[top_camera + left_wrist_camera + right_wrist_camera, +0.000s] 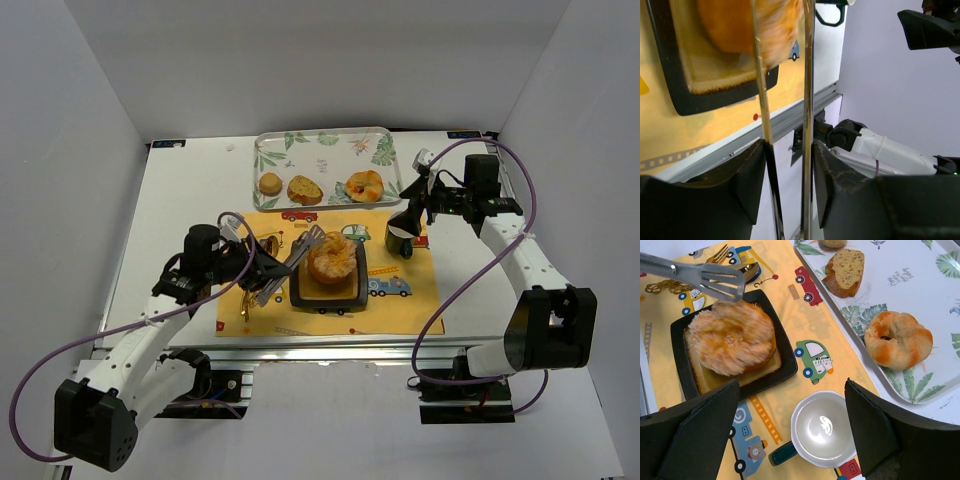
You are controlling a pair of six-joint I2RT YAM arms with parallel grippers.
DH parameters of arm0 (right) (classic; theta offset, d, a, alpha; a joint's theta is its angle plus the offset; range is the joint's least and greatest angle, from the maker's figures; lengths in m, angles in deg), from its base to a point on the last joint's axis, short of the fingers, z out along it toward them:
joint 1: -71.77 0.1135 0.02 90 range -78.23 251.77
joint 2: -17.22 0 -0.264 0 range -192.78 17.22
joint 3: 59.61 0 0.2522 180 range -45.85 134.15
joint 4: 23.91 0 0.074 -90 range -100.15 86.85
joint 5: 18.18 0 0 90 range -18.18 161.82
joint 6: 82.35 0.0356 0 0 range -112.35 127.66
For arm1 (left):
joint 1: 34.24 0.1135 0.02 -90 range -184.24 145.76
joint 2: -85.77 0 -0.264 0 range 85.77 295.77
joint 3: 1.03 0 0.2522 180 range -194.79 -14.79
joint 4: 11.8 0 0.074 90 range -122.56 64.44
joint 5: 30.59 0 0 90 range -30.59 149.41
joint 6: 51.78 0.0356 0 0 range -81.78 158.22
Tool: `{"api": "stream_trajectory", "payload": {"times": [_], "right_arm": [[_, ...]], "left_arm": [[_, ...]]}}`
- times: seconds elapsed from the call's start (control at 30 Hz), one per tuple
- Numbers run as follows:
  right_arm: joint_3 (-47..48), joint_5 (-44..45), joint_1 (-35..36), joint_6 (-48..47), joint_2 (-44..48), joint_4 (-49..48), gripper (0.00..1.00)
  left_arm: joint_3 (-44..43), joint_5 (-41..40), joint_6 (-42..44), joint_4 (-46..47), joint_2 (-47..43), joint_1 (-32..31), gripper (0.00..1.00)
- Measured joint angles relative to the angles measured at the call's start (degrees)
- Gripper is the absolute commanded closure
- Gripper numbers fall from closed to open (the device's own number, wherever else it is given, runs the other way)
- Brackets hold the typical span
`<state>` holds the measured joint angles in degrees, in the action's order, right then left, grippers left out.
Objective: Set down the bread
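Two arms of the tongs [295, 258] sit in the left gripper [262, 276], a pad pressed on each, reaching rightward. Tips are over the bread [332, 260], at its far-left edge (contact unclear). It's round, no long axis, centred on the black plate [300, 296]. Tray [330, 160] behind: small bun [270, 183], toast [304, 189], donut [365, 186]. R side: right gripper [791, 390], fingers wide apart, empty, above the white cup [824, 427].

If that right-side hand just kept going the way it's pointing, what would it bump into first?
Most likely the tongs or the bread on the black plate, though depth is unclear.
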<state>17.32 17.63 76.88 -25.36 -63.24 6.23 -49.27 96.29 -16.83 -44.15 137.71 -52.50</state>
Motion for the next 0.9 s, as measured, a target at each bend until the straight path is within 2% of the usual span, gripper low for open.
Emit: {"api": "stream_trajectory", "payload": {"times": [0.23,0.33,0.4,0.43,0.47,0.57,0.73,0.83,0.9], "right_arm": [[0.0,-0.1,0.0,0.0,0.0,0.0,0.11],[0.0,-0.4,0.0,0.0,0.0,0.0,0.11],[0.0,-0.5,0.0,0.0,0.0,0.0,0.11],[0.0,-0.5,0.0,0.0,0.0,0.0,0.11],[0.0,-0.5,0.0,-0.1,0.0,0.1,0.11],[0.0,-0.5,0.0,-0.4,0.0,0.2,0.11],[0.0,-0.4,0.2,-2.2,0.0,0.7,0.11],[0.0,0.5,1.0,-4.3,0.0,2.1,0.11],[0.0,2.4,2.4,-5.7,0.0,3.0,0.11]], "left_arm": [[-2.9,-2.3,1.1,-1.0,0.0,0.0,0.47],[-4.7,-4.5,2.2,-2.6,0.0,0.0,0.54],[-6.6,-6.8,3.8,-5.0,0.3,0.0,0.65],[-8.0,-8.3,4.6,-6.4,0.6,0.0,0.8],[-9.8,-10.0,5.7,-8.0,1.2,0.1,0.87],[-16.6,-16.3,10.0,-11.5,3.8,0.9,1.0],[-25.3,-27.5,19.3,-12.2,9.4,6.1,1.0],[-24.6,-33.5,26.4,-10.9,14.0,11.5,1.0],[-21.7,-36.3,31.4,-8.9,18.1,15.0,0.93]]}}
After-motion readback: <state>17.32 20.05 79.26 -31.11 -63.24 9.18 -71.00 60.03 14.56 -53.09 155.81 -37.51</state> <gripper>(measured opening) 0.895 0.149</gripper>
